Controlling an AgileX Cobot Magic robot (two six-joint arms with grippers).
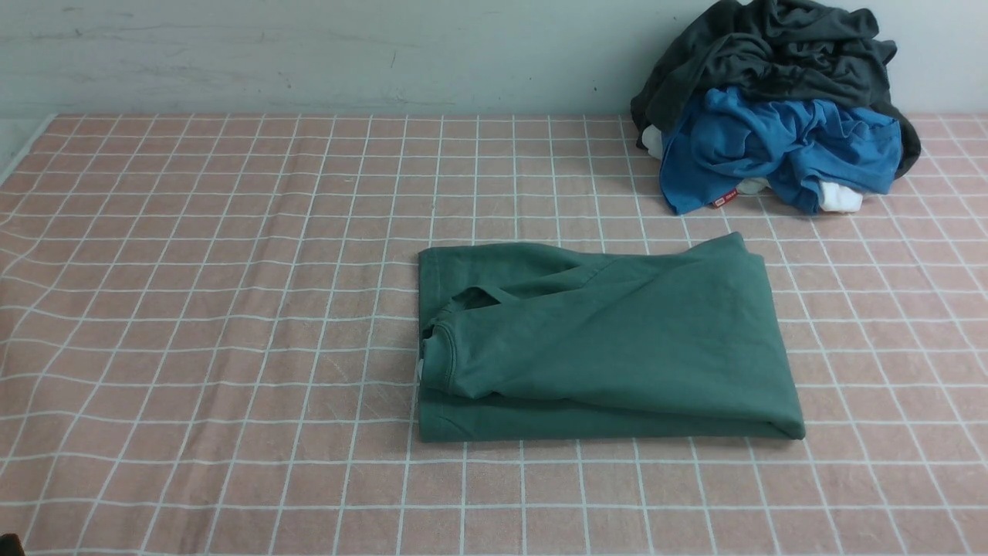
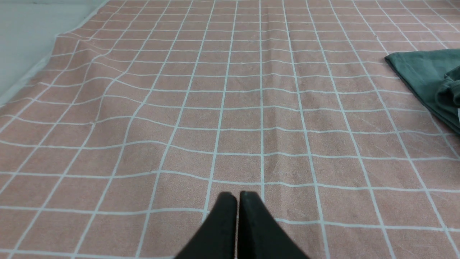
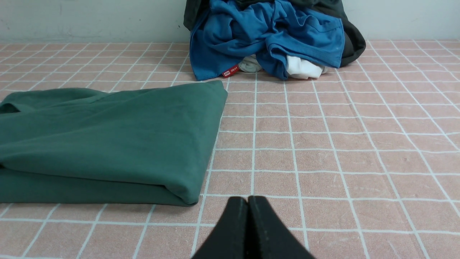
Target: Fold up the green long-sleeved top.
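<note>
A pink checked tablecloth (image 1: pixel 231 309) is covering the table. The green long-sleeved top (image 1: pixel 610 340) is lying folded at centre. Crumpled clothes (image 1: pixel 779 100) are sitting at two o'clock. The left gripper (image 2: pixel 237 196) and right gripper (image 3: pixel 247 201) are hovering closed, empty; folding looks finished.

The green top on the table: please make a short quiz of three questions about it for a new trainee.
1. True or false: the green long-sleeved top lies folded on the checked cloth.
2. Which garment lies under the dark grey garment in the pile: A blue, B red, C yellow?
3. Does the left gripper or the right gripper hold anything?

Key: 1 true; 2 A, the blue garment; 3 neither, both are shut and empty.
</note>
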